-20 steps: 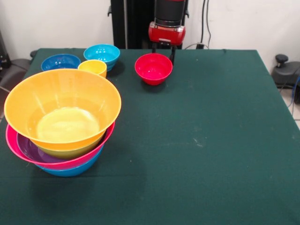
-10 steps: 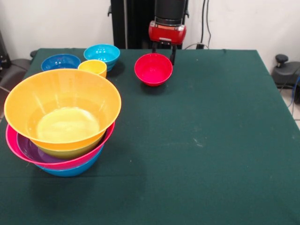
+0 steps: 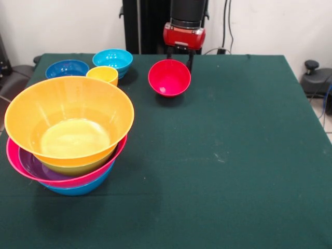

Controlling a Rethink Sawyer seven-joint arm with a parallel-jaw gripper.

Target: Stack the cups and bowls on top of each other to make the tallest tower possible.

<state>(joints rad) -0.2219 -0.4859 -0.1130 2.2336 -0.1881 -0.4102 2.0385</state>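
Note:
A small red bowl (image 3: 169, 78) sits at the table's far middle, tipped so its opening faces the camera. My gripper (image 3: 180, 58) comes down right behind it, fingers at the bowl's far rim and fully open. At the left stands the tower (image 3: 67, 135): a large orange bowl (image 3: 67, 104) on top, nested over a green bowl, a purple bowl (image 3: 31, 165), a pink bowl (image 3: 111, 165) and a blue bowl (image 3: 78, 189) at the bottom. Behind it are a yellow-orange cup (image 3: 102, 74), a light blue bowl (image 3: 112, 59) and a dark blue bowl (image 3: 66, 68).
The table (image 3: 233, 155) is covered with a dark green cloth. A black device (image 3: 316, 78) stands off the table's right edge, and cables hang on the wall behind.
The gripper has risen slightly. The red bowl's far rim came up with it, and the bowl has tipped further toward the camera.

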